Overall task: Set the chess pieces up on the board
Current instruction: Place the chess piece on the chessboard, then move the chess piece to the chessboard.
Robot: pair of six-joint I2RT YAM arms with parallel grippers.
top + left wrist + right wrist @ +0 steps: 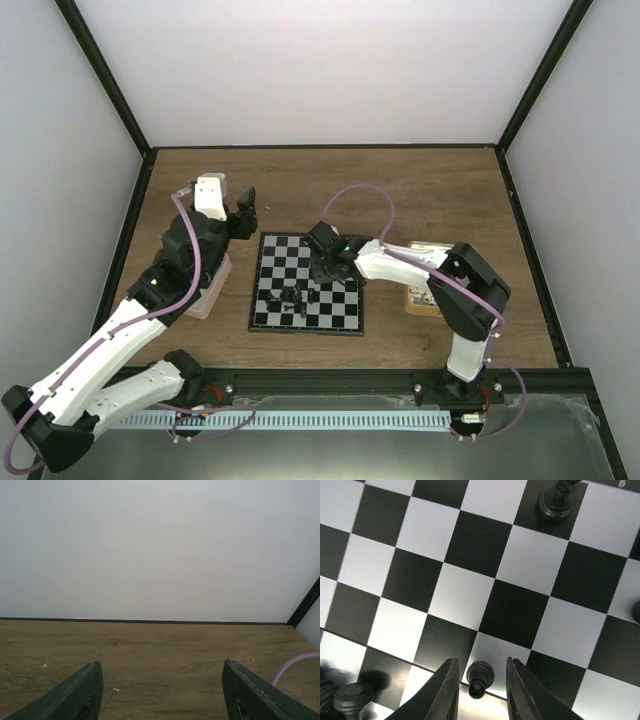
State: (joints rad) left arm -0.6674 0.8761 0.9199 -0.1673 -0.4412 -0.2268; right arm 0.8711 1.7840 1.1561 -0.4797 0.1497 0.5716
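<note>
The board [340, 305] lies in the middle of the table. A cluster of black chess pieces [290, 297] lies jumbled on its near left part. My right gripper [322, 268] hangs low over the board. In the right wrist view its jaws [480, 660] are open around a black pawn [480, 676] that stands on a white square of the board [470, 540], with a gap on each side. Other black pieces are at the top [558, 500] and the bottom left [352, 696]. My left gripper [247, 205] is open and empty above the bare wood beyond the board's far left corner, its fingers [80, 690] wide apart.
A pink tray [212, 295] sits left of the board, partly under my left arm. A tan tray [425, 290] sits to the right, partly hidden by my right arm. A purple cable [295, 662] curves in the left wrist view. White walls enclose the table.
</note>
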